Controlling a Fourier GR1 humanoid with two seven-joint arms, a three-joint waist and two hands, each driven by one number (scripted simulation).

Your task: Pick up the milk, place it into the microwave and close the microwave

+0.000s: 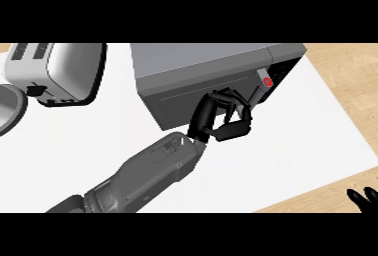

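The grey microwave stands at the back middle of the white counter top. Its dark door lies flat against the body and looks closed. A black control strip is at the door's right, beside a door handle with a red spot on its upper end. My left hand rests against the door's right part, just below that strip, with its fingers loosely bent, touching the door and holding nothing. The milk is not visible anywhere. Only the fingertips of my right hand show at the lower right edge, pointing up, at rest.
A silver toaster with a black base stands at the back left. Part of a round grey vessel shows at the left edge. Wooden counter borders the white top on the right.
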